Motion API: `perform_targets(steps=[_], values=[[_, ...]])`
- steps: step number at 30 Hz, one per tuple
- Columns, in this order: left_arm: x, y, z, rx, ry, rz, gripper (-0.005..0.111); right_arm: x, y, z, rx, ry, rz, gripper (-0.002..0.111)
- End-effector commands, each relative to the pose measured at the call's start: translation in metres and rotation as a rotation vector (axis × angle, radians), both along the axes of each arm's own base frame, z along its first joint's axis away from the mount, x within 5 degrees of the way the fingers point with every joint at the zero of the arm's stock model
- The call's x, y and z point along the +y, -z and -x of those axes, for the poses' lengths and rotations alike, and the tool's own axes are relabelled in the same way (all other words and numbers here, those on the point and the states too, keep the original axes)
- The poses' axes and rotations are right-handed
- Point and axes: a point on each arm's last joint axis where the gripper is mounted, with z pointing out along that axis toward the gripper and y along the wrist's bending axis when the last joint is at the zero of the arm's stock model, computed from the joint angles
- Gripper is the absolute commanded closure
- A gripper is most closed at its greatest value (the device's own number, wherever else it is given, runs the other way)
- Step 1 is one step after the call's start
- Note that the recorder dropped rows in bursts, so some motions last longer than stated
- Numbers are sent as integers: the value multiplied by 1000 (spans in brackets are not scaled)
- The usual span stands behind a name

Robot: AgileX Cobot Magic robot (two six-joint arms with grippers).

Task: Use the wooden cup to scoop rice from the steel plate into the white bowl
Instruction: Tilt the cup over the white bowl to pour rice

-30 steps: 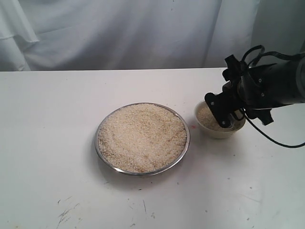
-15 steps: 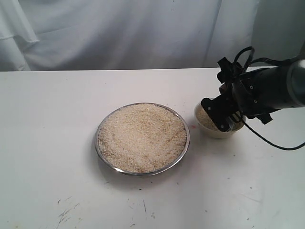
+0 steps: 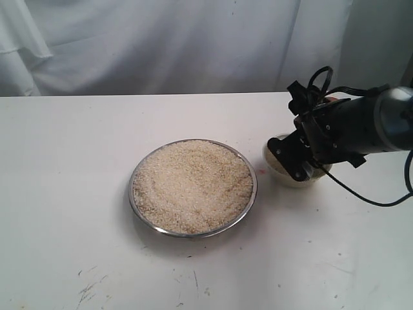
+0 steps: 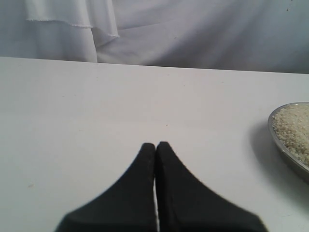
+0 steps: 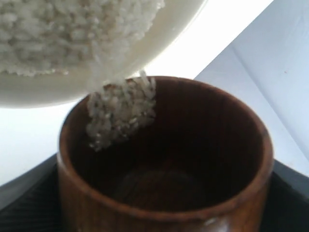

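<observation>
Rolled further over and drawn closer to the white bowl (image 3: 284, 179) than a second ago. Clamps the wooden cup (image 5: 164, 159) between the right fingers (image 5: 21, 198), spread wide around its sides. Holds it tipped, lip against the bowl's rim, a clump of rice (image 5: 120, 113) at that lip. Holds the left fingers (image 4: 145, 183) pressed together over bare surface (image 4: 72, 106), beside the rice-filled steel plate (image 3: 130, 192) left of the bowl.
</observation>
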Motion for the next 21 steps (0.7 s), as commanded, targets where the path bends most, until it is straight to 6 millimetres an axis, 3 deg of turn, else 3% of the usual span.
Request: perform_targets(steps=[1, 21], values=[[0, 0, 0, -14, 2, -1, 107, 5, -3, 3, -29, -18, 29, 108], [0, 0, 0, -14, 2, -1, 107, 13, -10, 8, -81, -49, 156, 108]])
